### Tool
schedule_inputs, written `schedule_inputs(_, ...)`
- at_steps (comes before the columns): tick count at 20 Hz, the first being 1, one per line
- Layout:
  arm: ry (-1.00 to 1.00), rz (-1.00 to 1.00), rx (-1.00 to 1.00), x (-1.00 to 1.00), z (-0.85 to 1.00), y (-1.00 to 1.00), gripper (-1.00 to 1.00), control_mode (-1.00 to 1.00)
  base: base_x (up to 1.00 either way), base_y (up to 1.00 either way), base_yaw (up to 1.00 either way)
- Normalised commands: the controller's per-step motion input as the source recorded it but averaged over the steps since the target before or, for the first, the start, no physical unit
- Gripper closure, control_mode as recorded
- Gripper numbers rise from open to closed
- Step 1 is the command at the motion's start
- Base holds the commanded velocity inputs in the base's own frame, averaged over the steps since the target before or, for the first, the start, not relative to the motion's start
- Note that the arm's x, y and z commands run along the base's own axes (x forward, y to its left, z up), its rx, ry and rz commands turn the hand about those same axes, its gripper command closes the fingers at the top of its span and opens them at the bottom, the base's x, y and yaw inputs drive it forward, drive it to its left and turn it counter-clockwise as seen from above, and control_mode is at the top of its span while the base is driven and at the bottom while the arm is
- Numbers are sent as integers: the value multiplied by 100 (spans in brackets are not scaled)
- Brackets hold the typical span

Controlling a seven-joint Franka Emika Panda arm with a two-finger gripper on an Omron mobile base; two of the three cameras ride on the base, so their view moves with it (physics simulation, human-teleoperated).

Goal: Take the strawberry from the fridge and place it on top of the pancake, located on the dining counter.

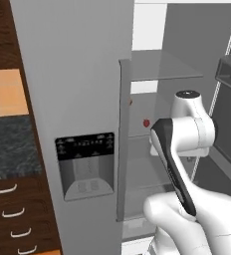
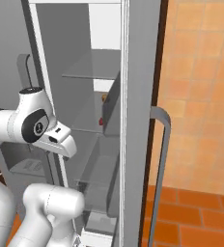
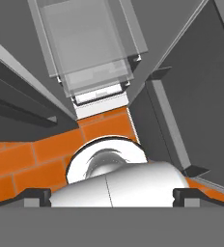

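The fridge (image 1: pixel 72 99) stands open, and the strawberry (image 1: pixel 146 122) sits on a glass shelf (image 1: pixel 162 67) level in the middle of the left base view; in the right base view it shows as a small red spot near the frame centre. The step in hand seems to be the reach into the fridge. The gripper (image 3: pixel 112 195) points downward toward the orange floor (image 3: pixel 22 164), its two tips wide apart with nothing between them. Next, the hand probably must turn up and go in between the shelves. The room is narrow: the door edge (image 1: pixel 122 139) is close on the left, door bins at the upper right.
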Motion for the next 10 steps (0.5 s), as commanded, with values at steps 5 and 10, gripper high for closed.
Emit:
schedule_inputs(5,0,0,0,0,0,0,-100,100,22,-17,-15)
schedule_inputs(10,0,0,0,0,0,0,-100,100,13,-25,-18)
